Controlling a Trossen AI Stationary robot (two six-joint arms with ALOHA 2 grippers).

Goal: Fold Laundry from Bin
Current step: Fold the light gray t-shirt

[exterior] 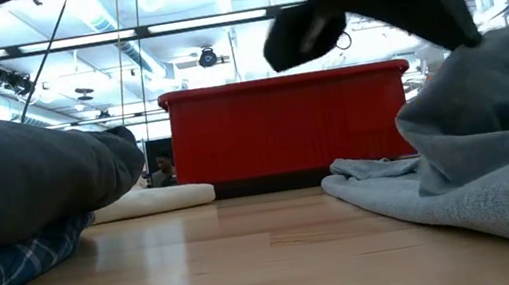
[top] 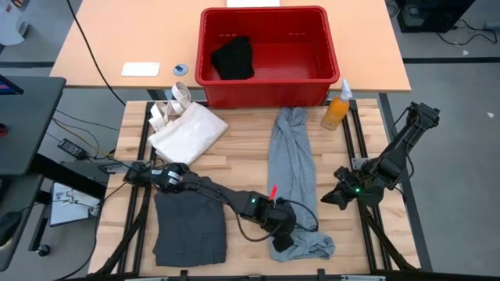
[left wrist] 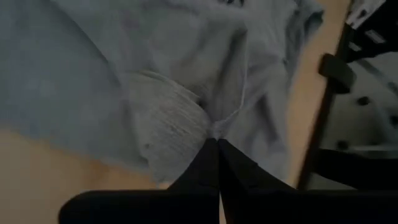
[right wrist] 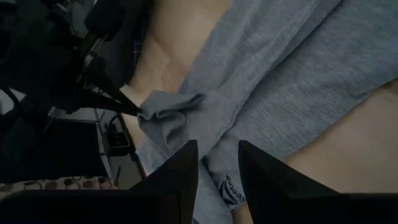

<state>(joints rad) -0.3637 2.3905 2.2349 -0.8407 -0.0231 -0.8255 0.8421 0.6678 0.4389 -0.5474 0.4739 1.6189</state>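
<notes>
Left gripper (top: 283,238): you have it pinched tight on the ribbed hem of the light grey garment (top: 294,168), near the front edge of the tabletop; the fingers (left wrist: 214,163) meet with cloth bunched at their tips, likely so you can lift that end for a fold.
Right gripper (top: 331,197): waits toward the right edge of the tabletop, just beside the garment; fingers (right wrist: 186,163) part-way apart, holding nothing, aimed at the same end of the cloth, probably to take its other corner.
Light grey garment: laid as a long strip from the bin (top: 269,87) toward the front edge, near end rumpled where you grip it.
Dark grey piece (top: 190,228): folded at the front-left corner, out of the way; in the low view a blue plaid layer (exterior: 5,266) shows under it.
Black piece (top: 233,58): in the bin's left half, not yet taken out.
Bin: at the back edge, middle.
Tote bag (top: 187,129): back-left of the tabletop, clear of the folding area.
Spray bottle (top: 337,107): just right of the bin.
Stage: you seem mid-fold on the third garment; one remains.
</notes>
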